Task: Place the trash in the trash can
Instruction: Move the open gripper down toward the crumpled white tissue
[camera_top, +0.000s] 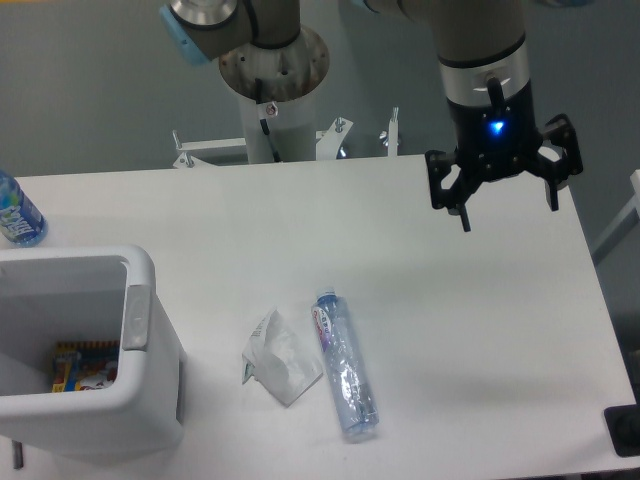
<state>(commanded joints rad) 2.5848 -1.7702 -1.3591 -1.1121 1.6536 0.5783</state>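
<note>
The gripper hangs above the table's far right part, jaws spread wide and holding nothing. Both pieces of trash lie well off to its near-left: the crushed bottle closer, long axis running roughly near-to-far, the paper wrapper just beyond it, toward the trash can.

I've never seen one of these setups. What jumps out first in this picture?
Probably the black gripper with its blue light, hanging open above the table's far right side. Next, the crushed bottle and crumpled wrapper lying side by side near the front edge. At the left stands the white trash can, with something colourful already inside.
</note>
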